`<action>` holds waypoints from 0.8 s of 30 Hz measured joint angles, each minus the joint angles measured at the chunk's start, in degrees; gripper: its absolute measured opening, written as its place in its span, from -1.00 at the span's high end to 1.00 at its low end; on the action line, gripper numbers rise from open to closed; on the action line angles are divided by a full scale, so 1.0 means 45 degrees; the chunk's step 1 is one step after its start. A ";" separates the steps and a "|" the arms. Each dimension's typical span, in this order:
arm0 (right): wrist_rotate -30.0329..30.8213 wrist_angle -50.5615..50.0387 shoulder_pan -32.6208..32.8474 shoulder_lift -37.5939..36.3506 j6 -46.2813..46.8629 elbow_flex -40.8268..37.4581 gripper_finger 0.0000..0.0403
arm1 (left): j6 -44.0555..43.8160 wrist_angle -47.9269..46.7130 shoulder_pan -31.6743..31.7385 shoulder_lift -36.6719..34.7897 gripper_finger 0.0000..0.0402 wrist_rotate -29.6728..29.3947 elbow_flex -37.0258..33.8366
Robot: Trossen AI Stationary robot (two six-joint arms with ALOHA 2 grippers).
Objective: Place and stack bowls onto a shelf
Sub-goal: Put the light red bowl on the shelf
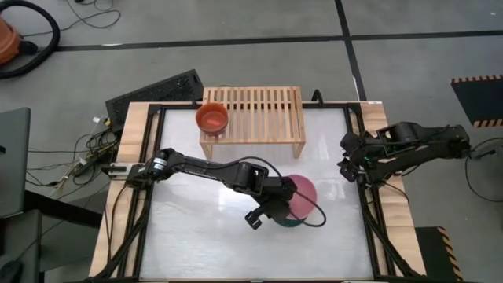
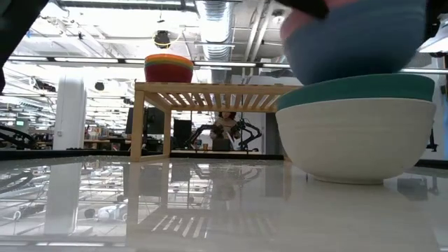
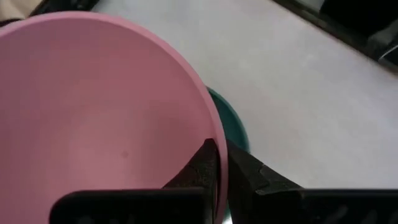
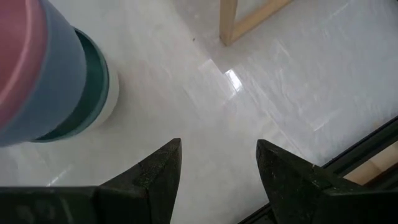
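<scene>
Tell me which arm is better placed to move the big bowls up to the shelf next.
Left. The left gripper is already pinched on the pink bowl rim, atop the stack. The right gripper waits open at the table's right edge, away from the shelf.

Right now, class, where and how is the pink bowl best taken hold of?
By its rim, from above. The pink bowl sits upright, nested on top of the blue bowl, so its thin lip is exposed. The left gripper already straddles that lip, one finger inside, one outside. The right gripper waits open at the table's right edge.
</scene>
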 joint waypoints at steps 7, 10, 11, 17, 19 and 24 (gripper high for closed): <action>0.0024 0.0052 0.0000 0.0002 0.0052 0.0000 -0.16 | -0.0428 -0.0798 0.0079 -0.0033 1.00 0.1219 0.0259; 0.0039 0.0053 0.0000 0.0000 0.0087 0.0000 -0.16 | -0.0395 -0.0667 0.0142 -0.0031 1.00 0.1450 0.0146; 0.0048 0.0053 0.0000 0.0000 0.0087 0.0000 -0.16 | -0.0452 -0.0554 0.0178 -0.0039 1.00 0.1461 0.0034; 0.0097 0.0053 0.0000 0.0001 0.0106 0.0000 -0.16 | -0.0639 -0.0389 0.0191 -0.0029 1.00 0.1336 -0.0563; 0.0098 0.0053 0.0000 0.0000 0.0117 0.0000 -0.16 | -0.0685 -0.0390 0.0195 -0.0015 1.00 0.1310 -0.0577; 0.0102 0.0054 0.0000 0.0000 0.0126 0.0000 -0.16 | -0.1139 -0.0221 0.0249 -0.0024 1.00 0.0014 0.0091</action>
